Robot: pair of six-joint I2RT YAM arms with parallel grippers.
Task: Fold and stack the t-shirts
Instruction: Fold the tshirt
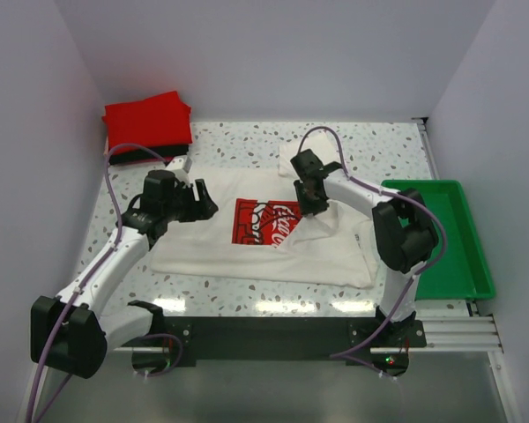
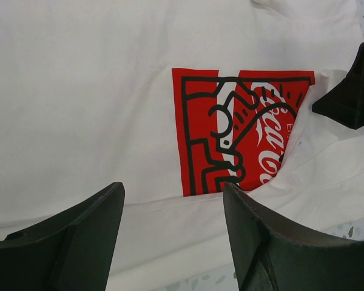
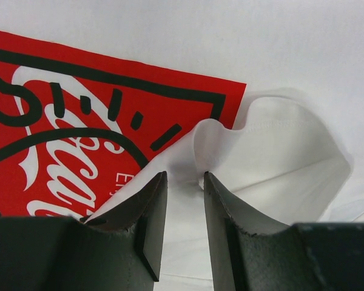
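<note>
A cream-white cloth t-shirt (image 1: 213,251) with a red, black-lined rectangular print (image 1: 264,222); folded red cloth shirt (image 1: 147,122) upper left; green plastic tray (image 1: 463,264); white speckled tabletop (image 1: 238,141).

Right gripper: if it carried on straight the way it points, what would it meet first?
Probably the raised fold of the cream-white t-shirt just ahead of its fingers, beside the red print; depth is unclear.

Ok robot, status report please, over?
Left gripper open over cream t-shirt. Right gripper pinching its folded edge by the red print. Nothing in the way, over.
</note>
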